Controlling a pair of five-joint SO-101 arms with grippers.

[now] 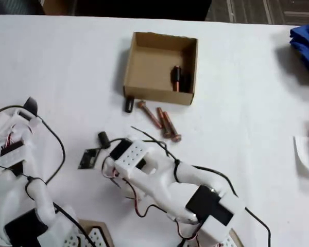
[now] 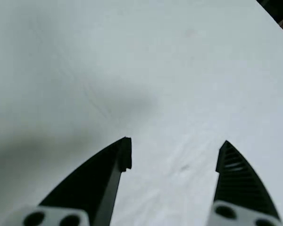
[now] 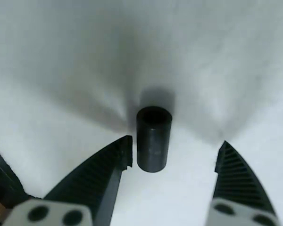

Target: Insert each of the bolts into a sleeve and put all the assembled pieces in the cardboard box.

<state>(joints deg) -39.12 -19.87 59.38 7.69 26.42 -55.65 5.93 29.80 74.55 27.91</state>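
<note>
Both arms [image 1: 159, 177] are white shells with black servo blocks [image 1: 208, 203] and black and red cables [image 1: 64, 150]. Each claw [image 3: 175, 147] has black tapered fingers [image 3: 99, 179]; behind them sit white holed mounts [image 3: 52, 214].

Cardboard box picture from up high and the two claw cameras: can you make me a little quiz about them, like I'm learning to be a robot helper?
1. True or false: the cardboard box has nothing in it.
2. What stands between the right gripper's open fingers? A) a copper bolt B) a black sleeve C) a screwdriver
3. Which gripper is open over bare table, with nothing between its fingers?

Key
1. False: a bolt in a sleeve lies inside.
2. B
3. The left gripper.
</note>
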